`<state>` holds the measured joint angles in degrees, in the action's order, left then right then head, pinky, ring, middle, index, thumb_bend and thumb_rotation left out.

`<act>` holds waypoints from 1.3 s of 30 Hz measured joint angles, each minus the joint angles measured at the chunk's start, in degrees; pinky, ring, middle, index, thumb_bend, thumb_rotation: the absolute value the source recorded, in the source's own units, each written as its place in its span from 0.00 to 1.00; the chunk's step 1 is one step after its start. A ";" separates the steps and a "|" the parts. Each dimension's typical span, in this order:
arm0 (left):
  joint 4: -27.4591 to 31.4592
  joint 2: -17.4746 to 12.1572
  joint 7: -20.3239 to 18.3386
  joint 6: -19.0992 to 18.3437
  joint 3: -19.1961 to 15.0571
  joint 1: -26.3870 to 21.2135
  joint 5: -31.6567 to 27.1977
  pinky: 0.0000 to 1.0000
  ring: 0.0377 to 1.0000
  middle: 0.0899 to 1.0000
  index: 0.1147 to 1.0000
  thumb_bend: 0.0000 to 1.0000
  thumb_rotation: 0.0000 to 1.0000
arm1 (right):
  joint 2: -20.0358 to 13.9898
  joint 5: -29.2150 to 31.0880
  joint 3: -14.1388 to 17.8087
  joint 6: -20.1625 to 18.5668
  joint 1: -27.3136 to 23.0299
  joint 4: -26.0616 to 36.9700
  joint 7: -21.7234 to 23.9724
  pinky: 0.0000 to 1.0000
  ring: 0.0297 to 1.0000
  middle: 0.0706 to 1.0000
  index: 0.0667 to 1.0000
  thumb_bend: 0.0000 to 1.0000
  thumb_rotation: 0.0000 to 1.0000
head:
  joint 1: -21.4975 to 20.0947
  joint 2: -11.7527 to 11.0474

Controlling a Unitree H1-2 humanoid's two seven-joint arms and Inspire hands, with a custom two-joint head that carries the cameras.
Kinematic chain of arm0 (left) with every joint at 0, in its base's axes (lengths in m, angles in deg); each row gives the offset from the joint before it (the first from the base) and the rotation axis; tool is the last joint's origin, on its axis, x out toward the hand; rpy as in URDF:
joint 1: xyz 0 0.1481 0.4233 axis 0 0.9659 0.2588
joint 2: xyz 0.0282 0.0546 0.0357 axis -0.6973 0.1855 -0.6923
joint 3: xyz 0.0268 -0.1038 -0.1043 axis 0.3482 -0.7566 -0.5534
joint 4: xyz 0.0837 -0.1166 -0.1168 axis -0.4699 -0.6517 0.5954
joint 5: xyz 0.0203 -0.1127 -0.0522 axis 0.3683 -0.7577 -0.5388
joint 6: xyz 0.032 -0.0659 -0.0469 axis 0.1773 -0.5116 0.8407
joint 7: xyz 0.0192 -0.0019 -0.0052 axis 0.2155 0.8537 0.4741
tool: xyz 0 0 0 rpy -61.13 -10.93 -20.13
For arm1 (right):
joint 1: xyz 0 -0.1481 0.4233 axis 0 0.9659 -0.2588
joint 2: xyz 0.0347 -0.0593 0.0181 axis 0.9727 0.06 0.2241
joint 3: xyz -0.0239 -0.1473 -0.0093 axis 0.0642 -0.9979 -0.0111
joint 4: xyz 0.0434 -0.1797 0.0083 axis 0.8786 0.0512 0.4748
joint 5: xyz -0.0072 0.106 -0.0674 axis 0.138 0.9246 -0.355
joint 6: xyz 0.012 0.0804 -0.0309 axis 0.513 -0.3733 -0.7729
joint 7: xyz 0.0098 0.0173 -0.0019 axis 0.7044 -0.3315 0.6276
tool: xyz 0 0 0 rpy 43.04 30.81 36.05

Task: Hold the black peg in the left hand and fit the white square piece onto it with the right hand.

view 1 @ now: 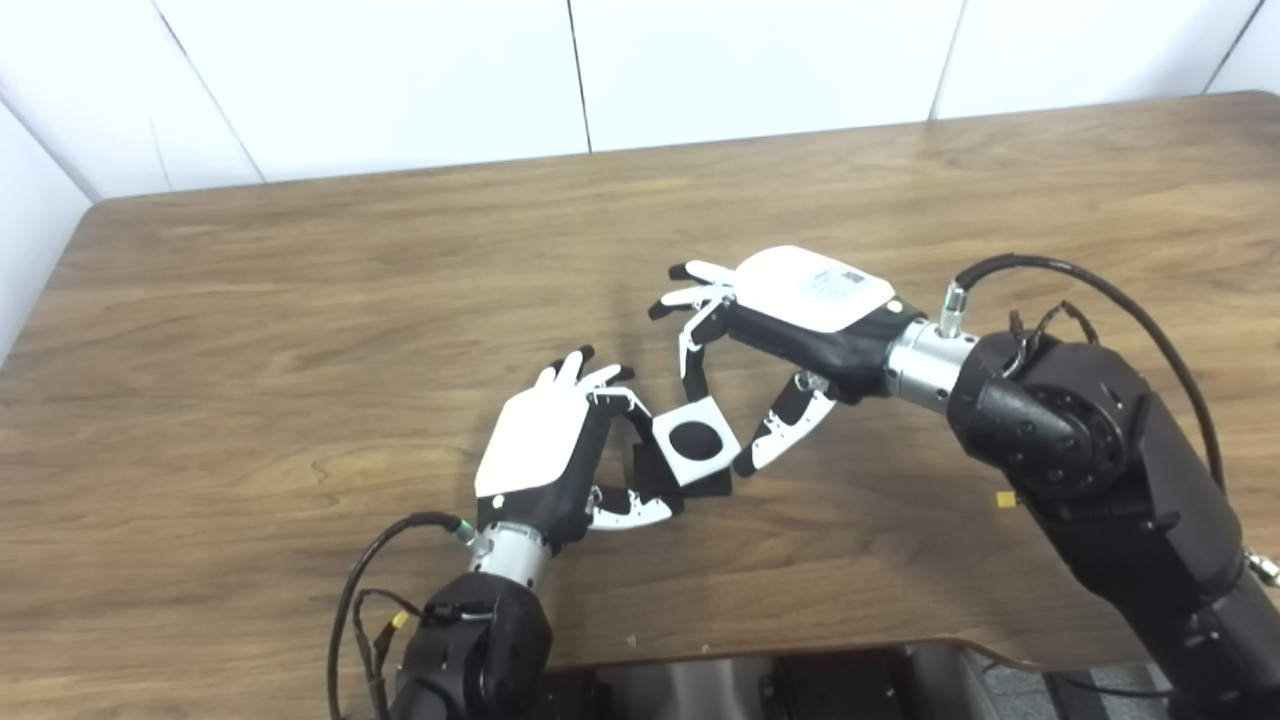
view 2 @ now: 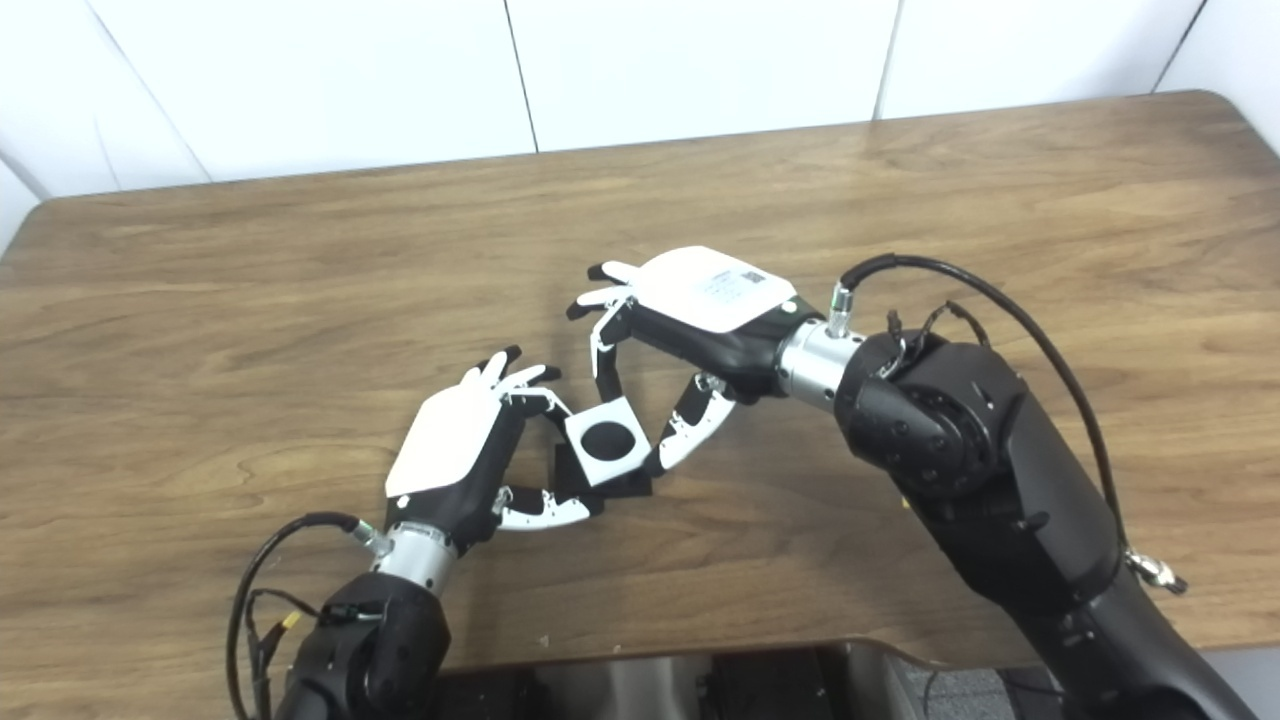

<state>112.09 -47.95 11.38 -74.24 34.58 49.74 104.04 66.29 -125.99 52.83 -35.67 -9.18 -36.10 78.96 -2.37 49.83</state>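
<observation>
While the left hand point(view 1: 545, 450) pinches the black peg point(view 1: 655, 470) at centre frame, the white square piece point(view 1: 695, 440) is held over it, not yet seated. The right hand's index finger and thumb hold its edges. Press squarely and keep the peg steady. No containers are on the table point(view 1: 300, 300).

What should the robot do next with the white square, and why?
Probably line the square's hole up with the peg and press it down. The white square piece is held at the top of the black peg, not yet seated, while the left hand holds the black part. The right hand's index finger and thumb hold the square between them.
</observation>
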 measured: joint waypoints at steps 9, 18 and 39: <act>-0.01 0.19 0.00 -0.18 0.10 0.01 0.15 1.00 1.00 0.86 0.42 0.52 0.07 | 0.27 -0.09 -0.05 0.18 0.26 -0.43 -0.01 0.89 0.99 0.89 0.45 0.52 0.15 | 0.00 0.00; 0.01 0.26 0.04 -0.22 0.04 0.12 -0.28 1.00 1.00 0.87 0.42 0.52 0.07 | 0.52 -0.44 -0.03 0.21 0.26 -1.00 -0.49 0.88 0.99 0.90 0.46 0.52 0.15 | -0.26 0.18; 0.17 0.38 -0.09 -0.36 0.10 0.13 -0.04 1.00 1.00 0.86 0.42 0.52 0.07 | 0.46 -1.30 0.20 0.06 0.45 -1.42 -0.55 0.89 0.99 0.90 0.46 0.52 0.14 | -0.26 0.79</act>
<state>112.26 -47.57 11.29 -74.61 34.68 49.86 104.00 66.75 -127.29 53.04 -35.60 -8.73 -37.52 78.42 -2.64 50.63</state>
